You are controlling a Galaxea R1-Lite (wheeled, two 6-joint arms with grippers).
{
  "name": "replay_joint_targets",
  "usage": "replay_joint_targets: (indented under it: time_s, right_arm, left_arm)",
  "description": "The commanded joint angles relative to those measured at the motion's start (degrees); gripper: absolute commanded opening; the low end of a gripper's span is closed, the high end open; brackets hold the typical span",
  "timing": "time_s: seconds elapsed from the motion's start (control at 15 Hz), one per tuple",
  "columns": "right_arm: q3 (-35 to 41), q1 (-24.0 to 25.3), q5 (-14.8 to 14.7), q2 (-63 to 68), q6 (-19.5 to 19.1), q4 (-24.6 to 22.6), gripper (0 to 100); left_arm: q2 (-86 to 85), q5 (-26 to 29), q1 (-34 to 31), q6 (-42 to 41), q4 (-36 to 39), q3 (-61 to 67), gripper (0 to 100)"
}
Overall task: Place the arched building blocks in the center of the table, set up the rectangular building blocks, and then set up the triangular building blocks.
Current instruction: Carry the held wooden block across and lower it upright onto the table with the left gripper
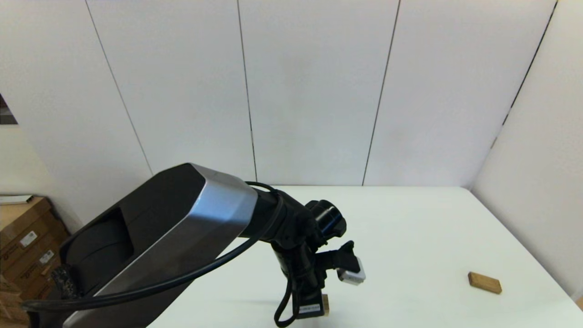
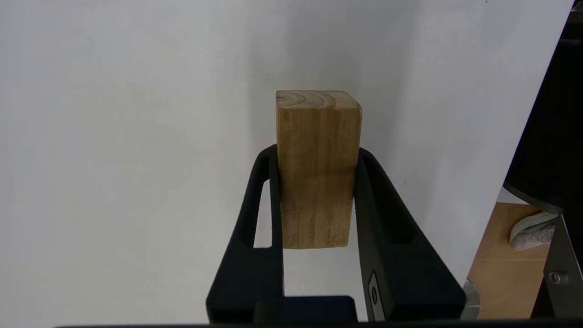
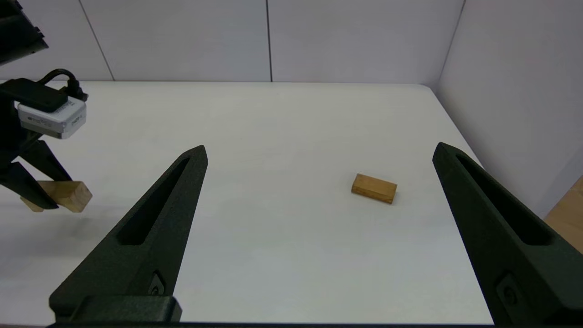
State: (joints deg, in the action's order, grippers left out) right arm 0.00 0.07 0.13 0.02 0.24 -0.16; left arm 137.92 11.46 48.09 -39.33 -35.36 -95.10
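White table, left gripper clamping arched block

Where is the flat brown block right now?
The flat, darker brown wooden slab lies alone on the white table, on the robot's right side near the right edge, far from the left gripper that holds the light tan wooden block.

The head camera looked down from high up at the big white table, with the left arm close in front. The left wrist camera sat very near the pale tan wooden block. The right wrist camera looked forward across the table, and it shared the flat brown wooden slab with the head view.
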Motion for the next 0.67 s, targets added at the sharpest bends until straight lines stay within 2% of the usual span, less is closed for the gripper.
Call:
replay_joint_targets:
  time_s: [0.07, 0.4, 0.67]
  right_arm:
    - [0.1, 0.0, 0.0, -0.1, 0.0, 0.0, 100]
    - [0.1, 0.0, 0.0, -0.1, 0.0, 0.0, 100]
    - [0.1, 0.0, 0.0, -0.1, 0.0, 0.0, 100]
  left_arm:
    - [1.5, 0.1, 1.0, 0.0, 0.2, -0.3, 0]
    - [4.3, 0.2, 2.6, 4.0, 2.5, -1.4, 0]
    - [5.1, 0.5, 2.7, 4.2, 2.8, -1.4, 0]
